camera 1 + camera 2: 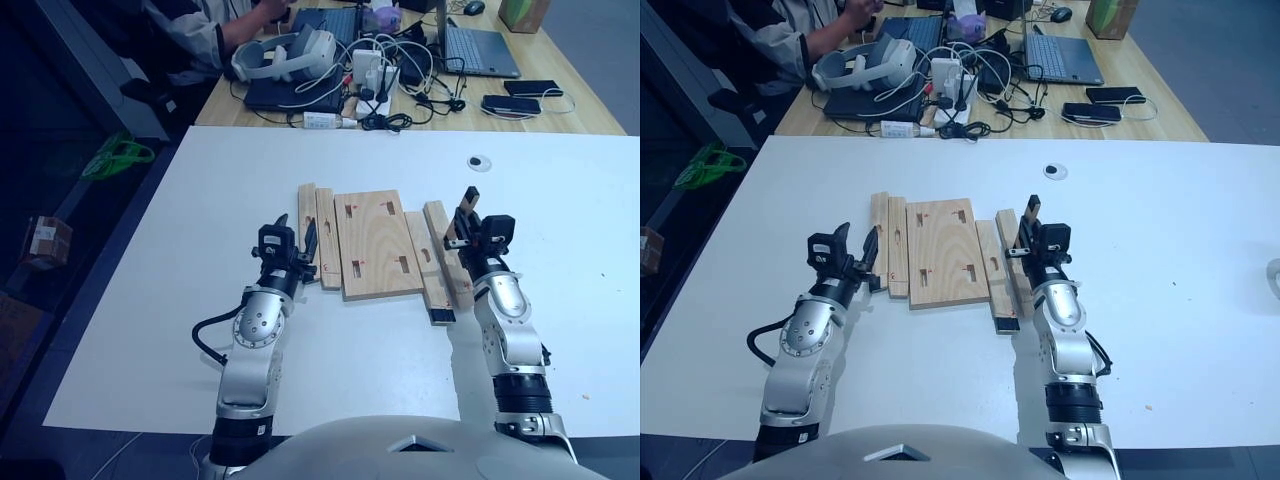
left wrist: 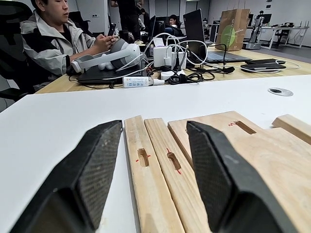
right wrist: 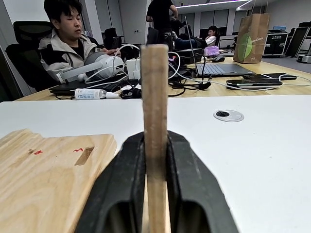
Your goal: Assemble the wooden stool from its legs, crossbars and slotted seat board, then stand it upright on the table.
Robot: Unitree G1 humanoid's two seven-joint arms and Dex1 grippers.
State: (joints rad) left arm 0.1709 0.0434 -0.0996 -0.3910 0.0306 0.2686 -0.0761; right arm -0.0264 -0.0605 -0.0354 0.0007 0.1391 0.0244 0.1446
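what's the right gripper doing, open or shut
Shut on a wooden slat: the right gripper has its fingers clamped against both its sides.

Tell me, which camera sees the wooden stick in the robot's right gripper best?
The right wrist view: the wooden stick stands upright and close, clamped in the right gripper. Both eye views show it small, poking up from that gripper. The left wrist view faces the slotted legs instead.

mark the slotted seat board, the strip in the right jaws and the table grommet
Flat pale wooden slotted seat board (image 1: 378, 243): left eye view, bare middle.
Narrow pale wooden strip (image 3: 154, 92): right wrist view, front edge.
Round grey table grommet (image 1: 480, 160): left eye view, centre.
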